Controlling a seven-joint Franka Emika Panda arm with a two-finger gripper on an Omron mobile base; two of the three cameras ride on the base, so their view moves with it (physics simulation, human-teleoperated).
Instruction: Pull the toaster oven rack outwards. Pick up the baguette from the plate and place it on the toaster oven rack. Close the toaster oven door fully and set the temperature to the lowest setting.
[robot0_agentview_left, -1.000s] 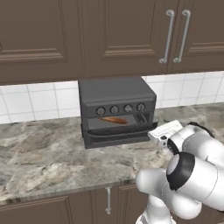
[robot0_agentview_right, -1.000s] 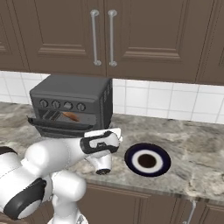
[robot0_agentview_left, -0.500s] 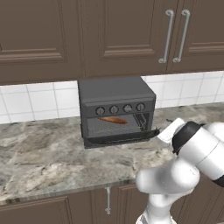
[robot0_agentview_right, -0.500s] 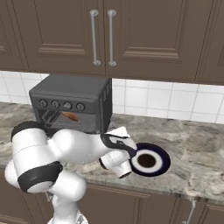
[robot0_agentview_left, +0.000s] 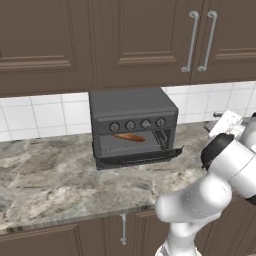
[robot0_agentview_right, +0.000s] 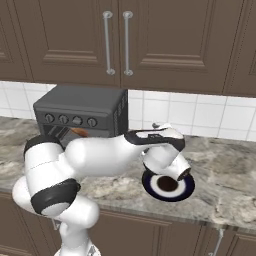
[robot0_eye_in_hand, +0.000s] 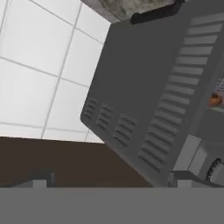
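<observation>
The dark grey toaster oven (robot0_agentview_left: 132, 112) stands against the tiled wall with its door (robot0_agentview_left: 137, 156) hanging open and low. The orange-brown baguette (robot0_agentview_left: 129, 137) lies on the wire rack (robot0_agentview_left: 150, 141) inside the cavity. The round dark blue plate (robot0_agentview_right: 150, 189) sits bare on the counter to the oven's right. My gripper (robot0_eye_in_hand: 111, 181) is open with nothing between its fingertips (robot0_eye_in_hand: 41, 179). It hovers to the right of the oven, above the plate, facing the oven's vented side wall (robot0_eye_in_hand: 148, 87). A sliver of baguette (robot0_eye_in_hand: 215, 99) shows past that wall.
Dark wood cabinets (robot0_agentview_left: 130, 40) with bar handles hang above the oven. A white tile backsplash (robot0_agentview_left: 45, 115) runs behind it. The marble counter (robot0_agentview_left: 60, 180) spreads left of and in front of the oven. My own arm (robot0_agentview_right: 95, 155) crosses in front of the oven in the right base view.
My arm has swung right, away from the oven's front, and the hand now sits beside the oven above the plate. The baguette and rack have stayed put, but the oven door has dropped further open.
</observation>
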